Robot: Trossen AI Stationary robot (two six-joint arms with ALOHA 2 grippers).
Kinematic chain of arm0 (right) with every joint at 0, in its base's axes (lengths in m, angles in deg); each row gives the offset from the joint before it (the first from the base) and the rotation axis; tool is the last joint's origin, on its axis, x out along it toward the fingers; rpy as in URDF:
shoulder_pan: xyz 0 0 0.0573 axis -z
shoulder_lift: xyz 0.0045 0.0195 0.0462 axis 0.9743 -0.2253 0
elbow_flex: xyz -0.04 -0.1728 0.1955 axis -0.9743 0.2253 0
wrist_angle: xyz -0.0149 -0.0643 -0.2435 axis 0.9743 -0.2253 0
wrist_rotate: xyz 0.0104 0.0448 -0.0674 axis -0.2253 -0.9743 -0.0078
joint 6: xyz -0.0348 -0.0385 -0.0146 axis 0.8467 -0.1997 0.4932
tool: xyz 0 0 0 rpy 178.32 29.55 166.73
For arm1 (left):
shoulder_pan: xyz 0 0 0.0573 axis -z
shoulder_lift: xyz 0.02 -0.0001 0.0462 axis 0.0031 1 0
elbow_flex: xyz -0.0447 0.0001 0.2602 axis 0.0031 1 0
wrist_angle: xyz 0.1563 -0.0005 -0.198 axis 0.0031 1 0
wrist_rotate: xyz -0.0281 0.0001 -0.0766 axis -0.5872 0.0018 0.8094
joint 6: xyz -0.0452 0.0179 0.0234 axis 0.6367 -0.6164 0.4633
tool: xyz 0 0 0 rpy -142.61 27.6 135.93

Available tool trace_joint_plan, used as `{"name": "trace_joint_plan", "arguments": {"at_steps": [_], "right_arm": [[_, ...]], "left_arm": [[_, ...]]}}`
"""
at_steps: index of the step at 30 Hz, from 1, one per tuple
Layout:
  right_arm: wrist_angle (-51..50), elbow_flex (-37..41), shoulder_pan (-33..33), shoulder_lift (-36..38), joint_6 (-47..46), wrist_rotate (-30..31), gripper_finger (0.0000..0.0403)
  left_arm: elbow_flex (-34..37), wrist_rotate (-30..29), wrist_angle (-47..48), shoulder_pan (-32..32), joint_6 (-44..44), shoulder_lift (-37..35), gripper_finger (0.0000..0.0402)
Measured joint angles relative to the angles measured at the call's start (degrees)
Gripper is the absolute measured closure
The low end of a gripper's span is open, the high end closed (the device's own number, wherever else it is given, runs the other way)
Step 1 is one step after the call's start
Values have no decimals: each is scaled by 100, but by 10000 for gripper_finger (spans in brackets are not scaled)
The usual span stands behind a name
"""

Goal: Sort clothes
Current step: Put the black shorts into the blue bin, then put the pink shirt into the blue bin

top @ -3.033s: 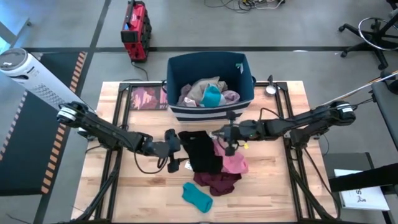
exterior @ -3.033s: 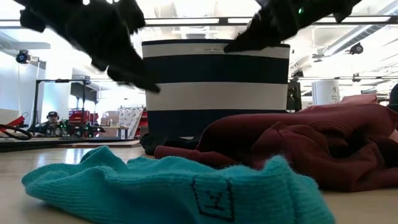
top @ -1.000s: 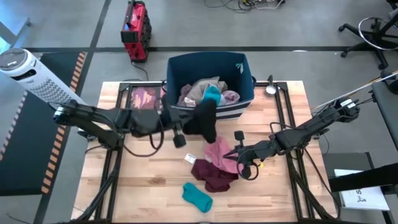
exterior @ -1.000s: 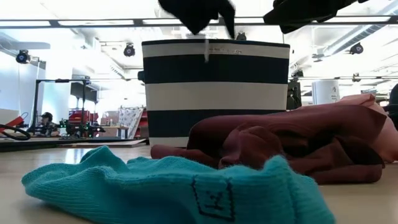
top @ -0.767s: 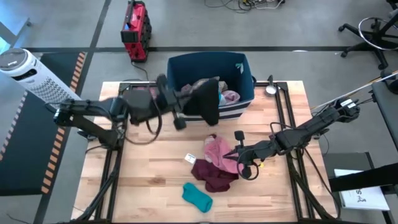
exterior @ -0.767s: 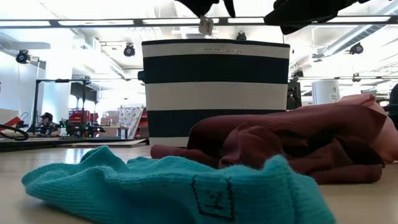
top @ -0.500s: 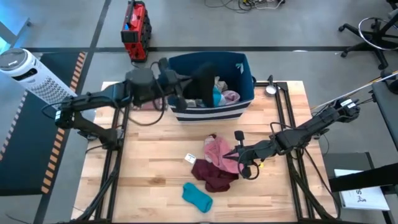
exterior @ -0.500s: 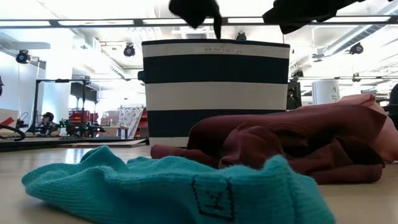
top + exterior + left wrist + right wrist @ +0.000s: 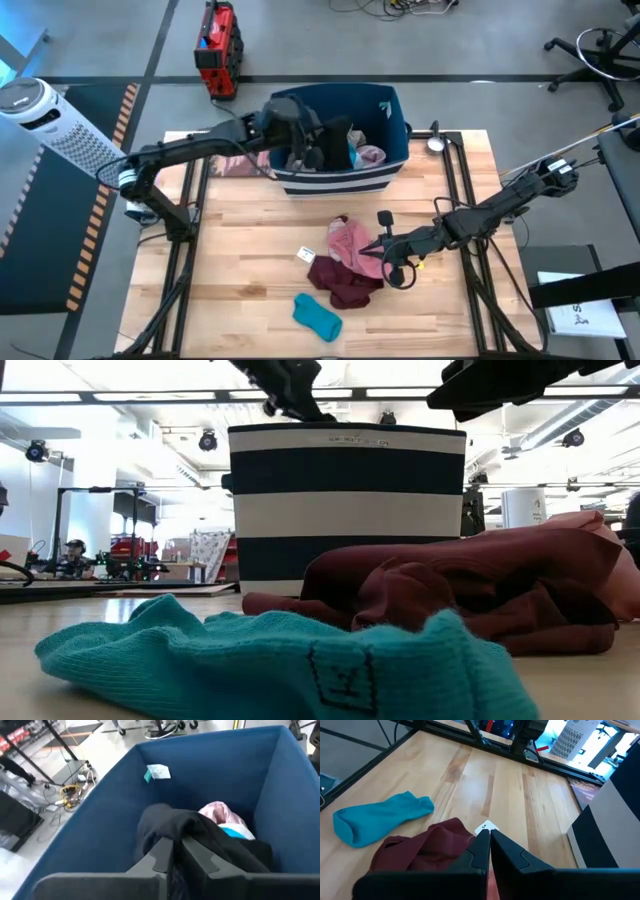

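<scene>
Still pinched narrowly on the black garment (image 9: 200, 837) over the bin (image 9: 392, 108) at the table's far edge, the left gripper (image 9: 176, 851) risks snagging fabric on release, dragging it out; right gripper (image 9: 487, 840) waits, fingers together, mid-table.

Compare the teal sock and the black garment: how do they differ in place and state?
The teal sock lies loose on the table near its front edge, while the black garment is inside the blue bin. Nothing touches the sock, whereas the left gripper is shut on the black garment. The sock lies fairly flat and the garment is bunched. Both are soft fabric.
</scene>
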Motion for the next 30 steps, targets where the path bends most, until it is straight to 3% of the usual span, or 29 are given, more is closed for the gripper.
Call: {"name": "trace_joint_plan", "arguments": {"at_steps": [8,17,21,26,30], "right_arm": [[-4,22,0,0,-4,2,403],[-61,46,0,0,-61,3,403],[-61,71,0,0,-61,2,403],[-83,77,2,0,-407,2,403],[-240,83,2,-27,-593,0,403]], "left_arm": [[-386,2,-9,82,-159,110,295],[-360,62,606,394,-137,-439,180],[-137,122,581,990,-159,-817,168],[442,110,364,1902,95,-1289,184],[1205,-398,29,2639,409,-1598,201]]}}
